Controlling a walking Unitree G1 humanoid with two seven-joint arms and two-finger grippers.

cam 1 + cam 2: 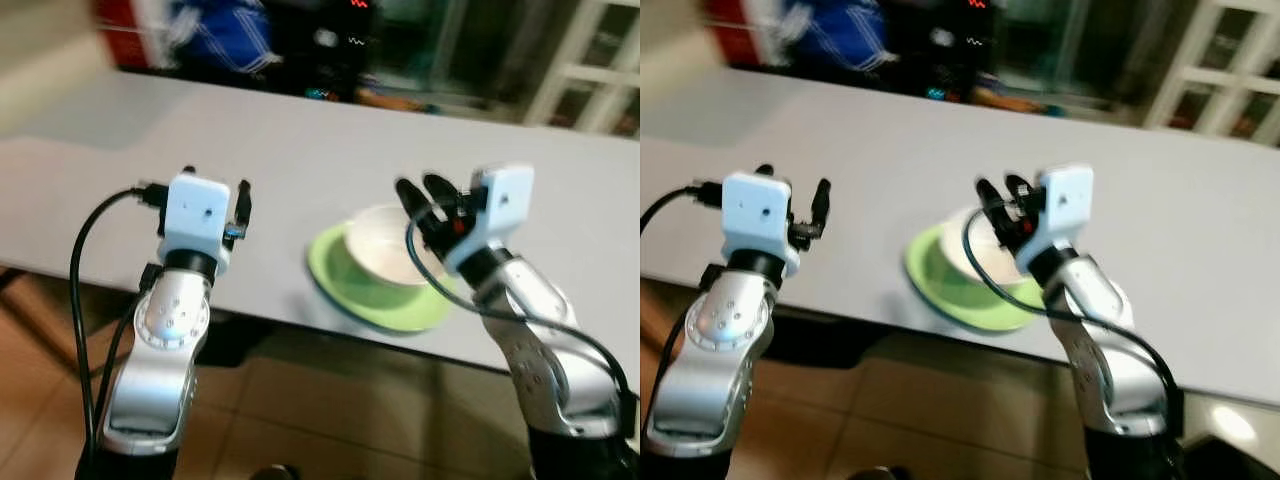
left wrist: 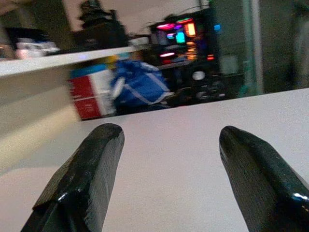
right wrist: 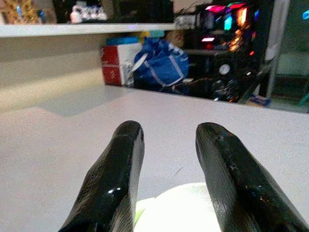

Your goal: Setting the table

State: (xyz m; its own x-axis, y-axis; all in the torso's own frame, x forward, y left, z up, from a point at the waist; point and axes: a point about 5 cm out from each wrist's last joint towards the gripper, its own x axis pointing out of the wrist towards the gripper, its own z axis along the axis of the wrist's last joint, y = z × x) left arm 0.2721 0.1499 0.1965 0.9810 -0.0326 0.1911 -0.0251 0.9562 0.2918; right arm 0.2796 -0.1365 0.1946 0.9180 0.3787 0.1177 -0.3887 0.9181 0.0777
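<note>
A white bowl (image 1: 383, 252) sits in a light green plate (image 1: 372, 292) near the front edge of the grey table (image 1: 300, 140). My right gripper (image 1: 421, 190) hovers just over the bowl's near right rim, open, with nothing between its fingers (image 3: 123, 159). The bowl's rim (image 3: 186, 203) and the plate (image 3: 140, 209) show below them in the right wrist view. My left gripper (image 1: 216, 186) is held up over the table's front edge, well left of the plate. It is open and empty, its fingers (image 2: 91, 164) wide apart.
The table's front edge (image 1: 260, 325) runs just under both arms, with brown tiled floor (image 1: 330, 410) below. Beyond the far edge are a blue bag (image 1: 228, 35), a red box (image 2: 89, 94) and dark equipment with lights (image 3: 227, 29). A white window frame (image 1: 590, 60) stands far right.
</note>
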